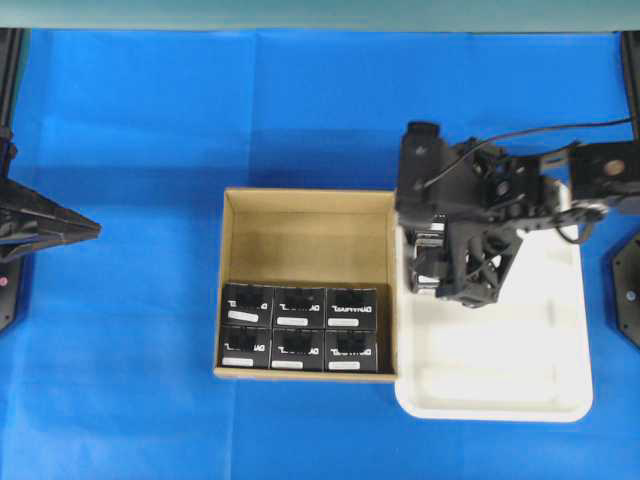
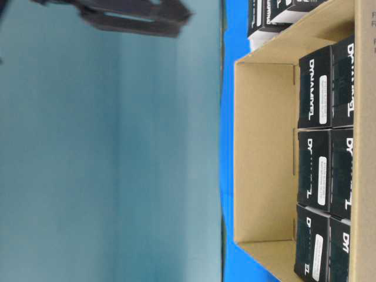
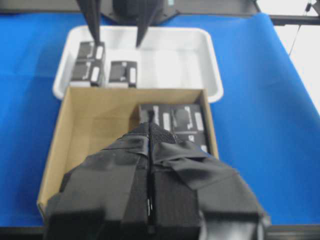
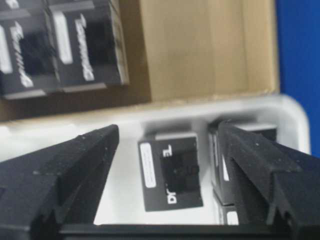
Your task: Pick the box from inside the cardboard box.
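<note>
Right gripper (image 4: pixel 167 145) spread wide, jaws empty, hanging over the near-carton end of the white tray (image 1: pixel 520 400). Directly below and between its fingers (image 4: pixel 80 170), one black box (image 4: pixel 172 172) lying in the tray, label strip up, touching neither finger. Just beside that, partly hidden behind the right finger, two more black boxes (image 3: pixel 89 62) stacked along the tray wall.

Ahead of the right gripper, past the tray rim: the carton (image 1: pixel 305 235), brown, low-walled, touching the tray's edge. Inside, six black boxes (image 1: pixel 299 328) packed in two rows of three against the wall farthest from the tray's filled corner; remaining half or so of the floor bare cardboard. No box from these rows raised or tilted.

Left gripper (image 3: pixel 150 150) closed, taped fingers (image 3: pixel 120 165) pressed flat together with nothing between, poised well back from the carton at the left side of the blue cloth (image 1: pixel 130 150). From its own camera, carton straight ahead below the fingertips, tray beyond that, right gripper's two fingers hanging down at the far end.
</note>
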You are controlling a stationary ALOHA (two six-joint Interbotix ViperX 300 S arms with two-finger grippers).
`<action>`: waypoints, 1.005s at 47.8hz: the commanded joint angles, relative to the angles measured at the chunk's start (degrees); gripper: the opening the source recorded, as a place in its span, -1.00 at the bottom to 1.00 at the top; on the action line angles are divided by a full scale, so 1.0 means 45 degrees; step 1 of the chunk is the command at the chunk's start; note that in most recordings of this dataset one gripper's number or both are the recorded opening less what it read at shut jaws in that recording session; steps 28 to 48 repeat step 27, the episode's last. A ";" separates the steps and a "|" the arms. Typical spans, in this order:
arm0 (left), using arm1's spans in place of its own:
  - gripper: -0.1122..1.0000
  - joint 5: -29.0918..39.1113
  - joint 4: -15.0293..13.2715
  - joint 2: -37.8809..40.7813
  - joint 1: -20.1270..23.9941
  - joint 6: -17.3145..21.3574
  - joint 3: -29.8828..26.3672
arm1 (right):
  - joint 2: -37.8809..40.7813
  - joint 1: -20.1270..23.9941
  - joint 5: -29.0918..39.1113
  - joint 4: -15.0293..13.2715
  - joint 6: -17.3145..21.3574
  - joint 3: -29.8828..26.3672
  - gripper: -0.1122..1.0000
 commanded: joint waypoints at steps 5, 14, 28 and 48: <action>-0.92 0.0137 0.0020 0.0098 -0.0020 0.0000 -0.0371 | -0.0703 -0.0117 -0.0313 0.0176 0.0020 0.0000 0.83; -0.92 0.0156 0.0020 0.0098 -0.0020 0.0000 -0.0371 | -0.1270 -0.0117 -0.0586 0.0215 0.0020 0.0195 0.84; -0.92 0.0332 0.0020 0.0098 0.0000 0.0020 -0.0352 | -0.2461 -0.0117 -0.1367 0.0430 0.0000 0.1094 0.84; -0.92 0.0332 0.0020 0.0098 0.0000 0.0020 -0.0352 | -0.2461 -0.0117 -0.1367 0.0430 0.0000 0.1094 0.84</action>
